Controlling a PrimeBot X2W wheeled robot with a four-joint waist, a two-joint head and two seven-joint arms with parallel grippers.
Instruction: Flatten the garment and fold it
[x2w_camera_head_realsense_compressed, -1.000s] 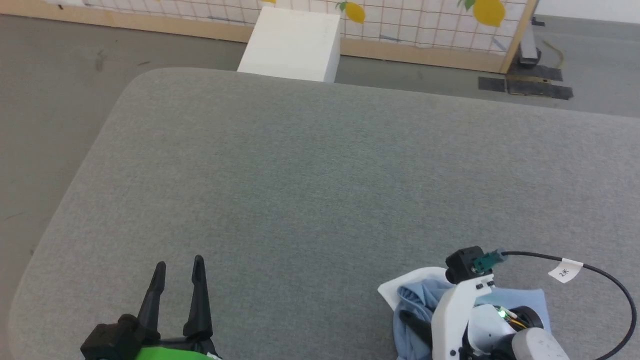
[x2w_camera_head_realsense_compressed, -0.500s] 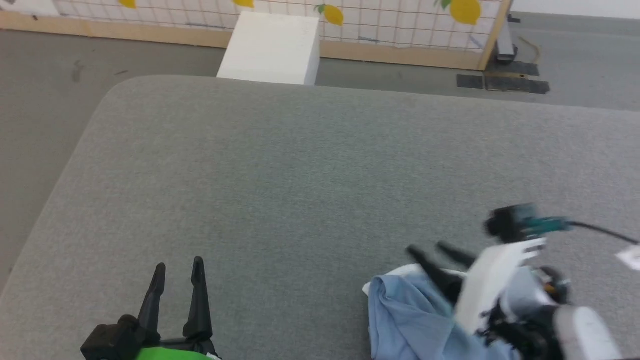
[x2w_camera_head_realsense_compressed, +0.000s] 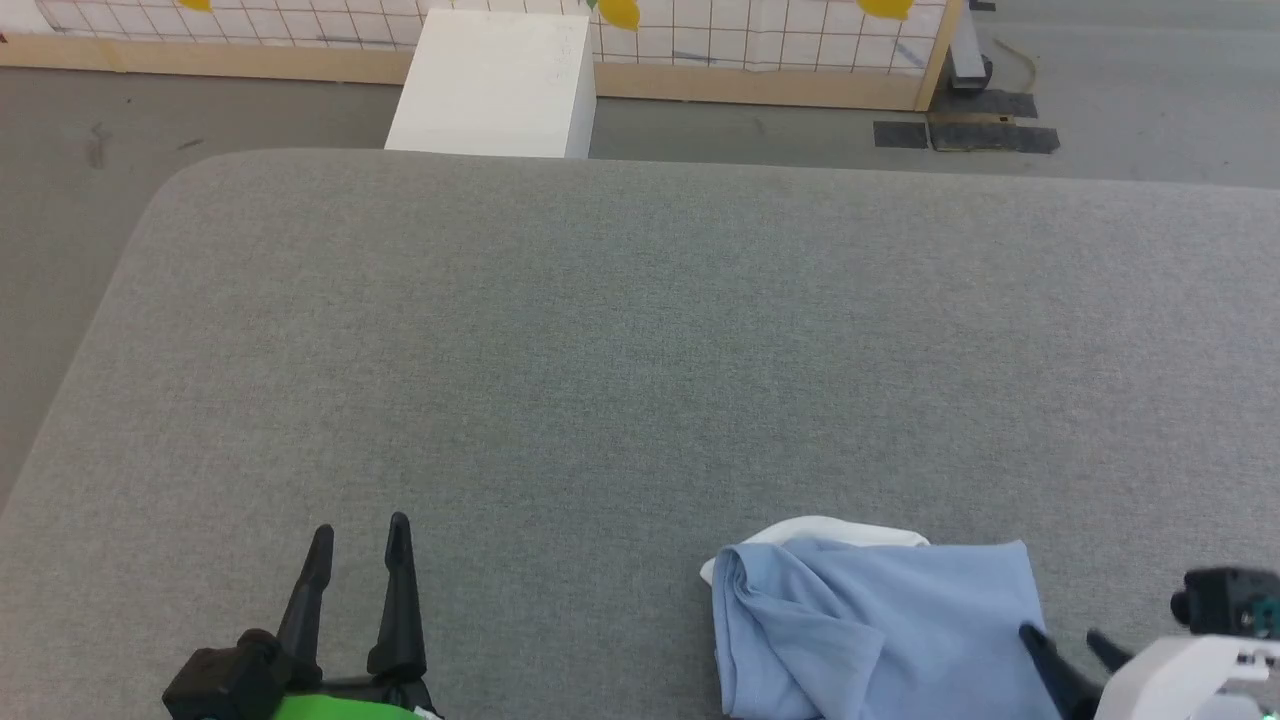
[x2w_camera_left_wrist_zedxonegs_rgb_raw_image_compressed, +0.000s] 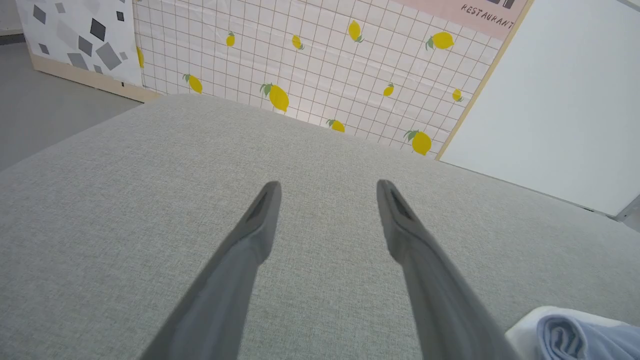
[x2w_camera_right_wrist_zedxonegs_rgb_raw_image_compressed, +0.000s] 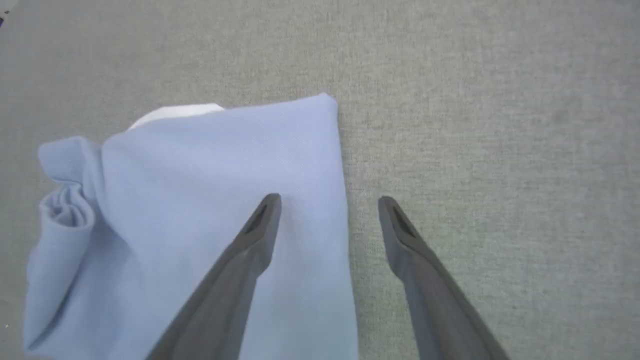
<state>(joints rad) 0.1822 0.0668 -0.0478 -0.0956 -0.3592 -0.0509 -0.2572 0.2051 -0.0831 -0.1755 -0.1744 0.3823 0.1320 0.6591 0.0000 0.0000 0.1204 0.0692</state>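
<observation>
The garment (x2w_camera_head_realsense_compressed: 880, 620) lies as a folded bundle on the near right part of the grey bench (x2w_camera_head_realsense_compressed: 620, 330), with a white edge showing on its far side. Right hand (x2w_camera_head_realsense_compressed: 1060, 633): spread wide, holding nothing, straddling the garment's right edge. Left hand (x2w_camera_head_realsense_compressed: 360, 525): spread wide, empty, over bare bench, well apart from the garment.

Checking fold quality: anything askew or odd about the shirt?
Yes. The light blue shirt is folded unevenly: its left edge is bunched into loose rolls, and a white layer pokes out along the far side. The open right gripper hovers at its right edge, not holding it.
</observation>
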